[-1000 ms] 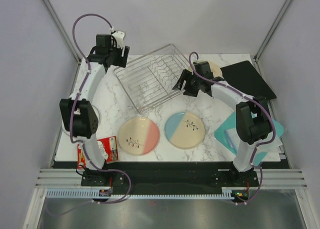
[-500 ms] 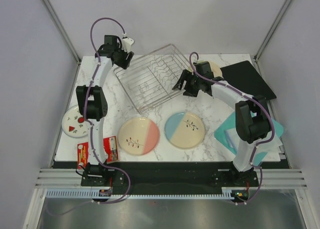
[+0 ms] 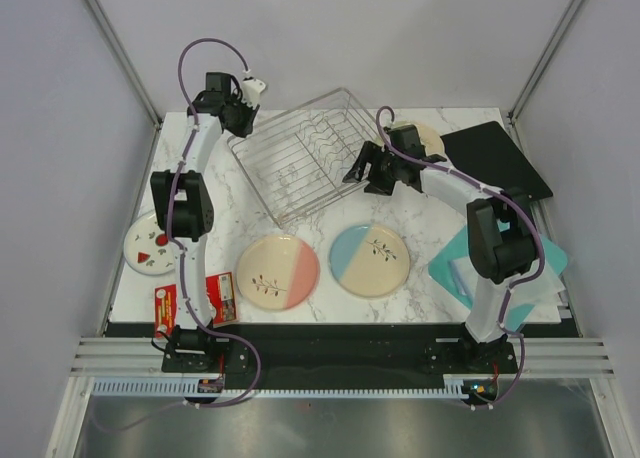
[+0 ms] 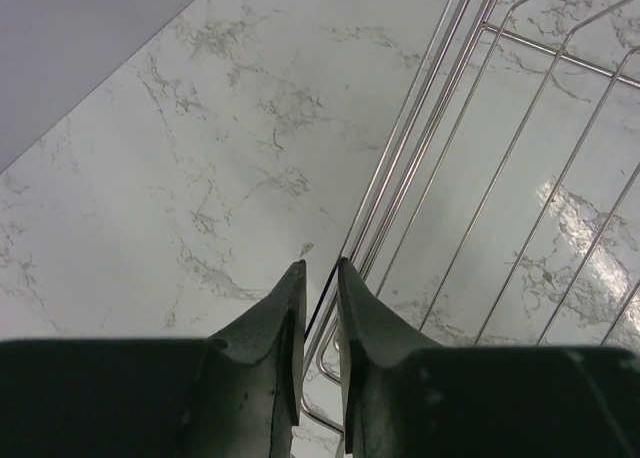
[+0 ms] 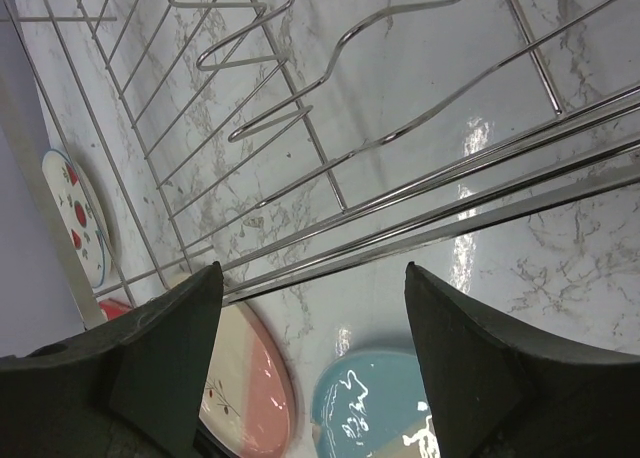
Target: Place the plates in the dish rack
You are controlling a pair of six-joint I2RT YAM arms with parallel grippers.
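Bright, even overhead light, soft shadows, white glare on the marble table (image 5: 580,248) in wrist views

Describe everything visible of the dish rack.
The dish rack is an empty rectangular silver wire basket with a row of upright prongs. It sits flat but skewed on the marble table. The left hand seems to pinch its far-left rim; the open right hand hovers by its near-right edge.

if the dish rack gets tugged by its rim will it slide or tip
Likely slides easily: the dish rack is thin open wire, probably light, on a glossy marble table. The plates lie outside it, so nothing weighs it down. Tugged at one corner it may pivot rather than move straight.
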